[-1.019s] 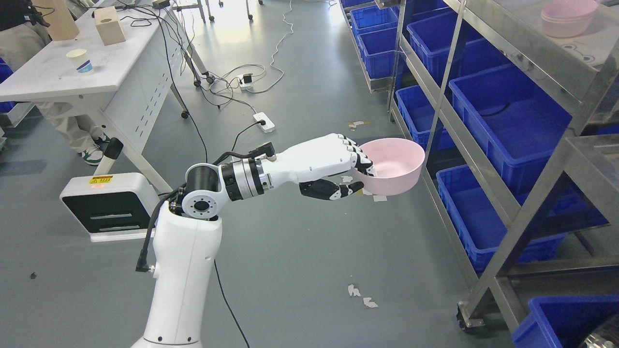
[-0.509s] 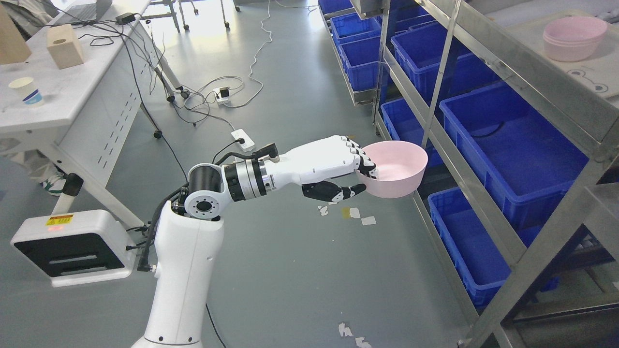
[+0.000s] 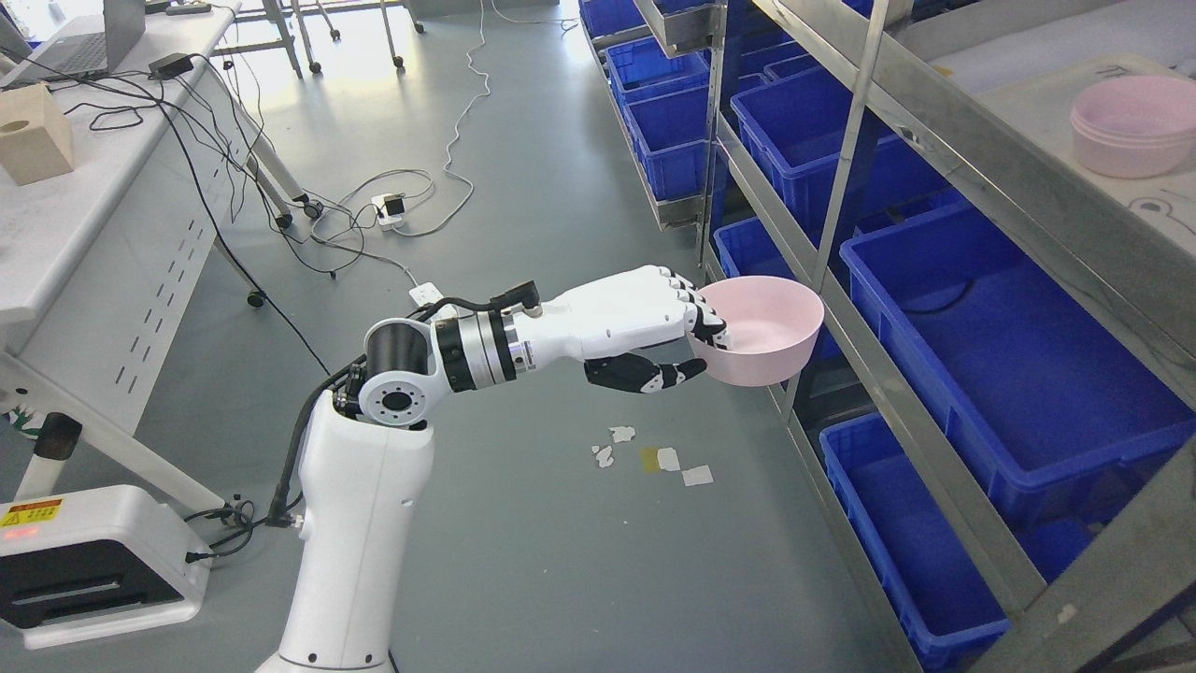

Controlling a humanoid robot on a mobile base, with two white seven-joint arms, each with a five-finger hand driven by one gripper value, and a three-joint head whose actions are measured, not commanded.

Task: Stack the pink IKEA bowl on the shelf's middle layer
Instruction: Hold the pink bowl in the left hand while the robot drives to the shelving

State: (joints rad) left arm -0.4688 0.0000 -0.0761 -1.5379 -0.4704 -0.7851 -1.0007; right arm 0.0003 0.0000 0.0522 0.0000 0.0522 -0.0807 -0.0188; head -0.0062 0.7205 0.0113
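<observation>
A shelf post (image 3: 846, 150) and blue bins (image 3: 1009, 346) stand ahead while my left hand's fingers (image 3: 691, 304) pinch the pink bowl (image 3: 761, 329) by its near rim.

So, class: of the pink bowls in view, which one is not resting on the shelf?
The pink bowl gripped by the left hand, held in the air beside the shelf frame; the stacked pink bowls sit on the shelf.

The scene is bright and evenly lit, with soft light from above. The grey floor (image 3: 523, 168) shows a pale glare at the top, near the desk legs. Shadows are weak and diffuse; the darkest ones lie under the metal shelf (image 3: 944, 159) between the blue bins (image 3: 1009, 374). The steel rails give mild reflections. The picture is sharp, with no motion blur. Straight lines lean outward a little at the edges.
</observation>
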